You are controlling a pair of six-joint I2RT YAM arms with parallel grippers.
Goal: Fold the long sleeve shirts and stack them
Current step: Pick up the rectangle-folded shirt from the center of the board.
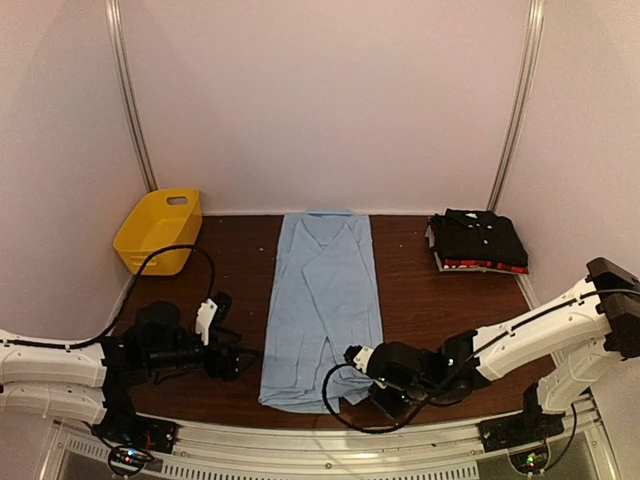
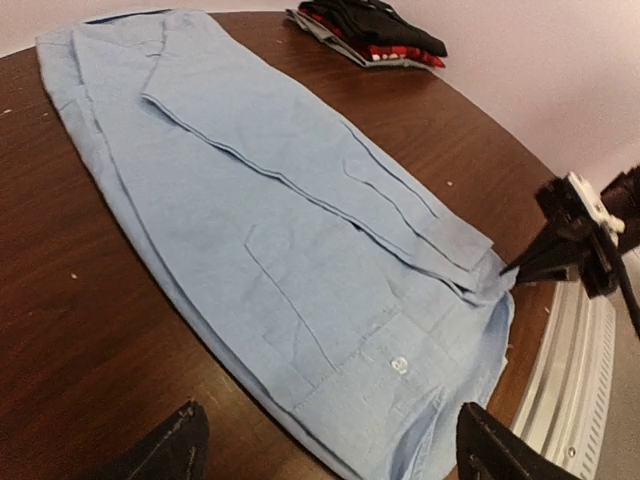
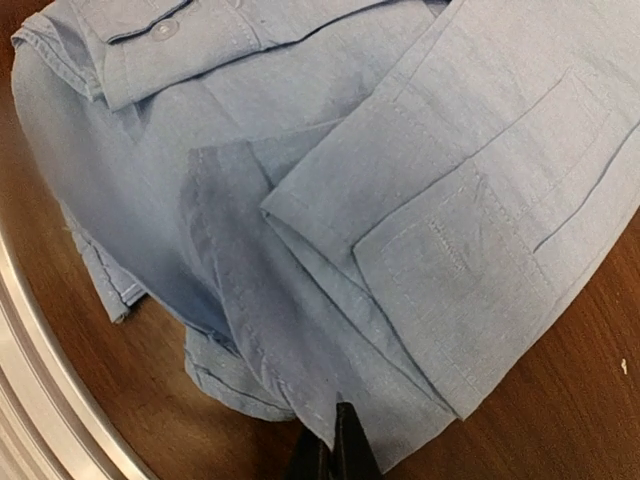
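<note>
A light blue long sleeve shirt point(image 1: 325, 300) lies lengthwise on the table's middle, its sides and sleeves folded in. My right gripper point(image 1: 352, 360) is at the shirt's near right corner. In the right wrist view its jaws point(image 3: 335, 440) are shut on the hem of the blue cloth point(image 3: 400, 200), which bunches a little around the pinch. My left gripper point(image 1: 240, 362) sits by the near left edge. Its fingers point(image 2: 185, 445) stand wide open, with the hem point(image 2: 330, 400) in view between them and untouched. A folded black shirt point(image 1: 480, 238) lies on a red-edged one point(image 1: 485, 266) at the far right.
A yellow plastic basket point(image 1: 160, 230) stands at the far left by the wall. A metal rail point(image 1: 350, 445) runs along the near table edge, on the near side of both grippers. Pale walls enclose the table on three sides.
</note>
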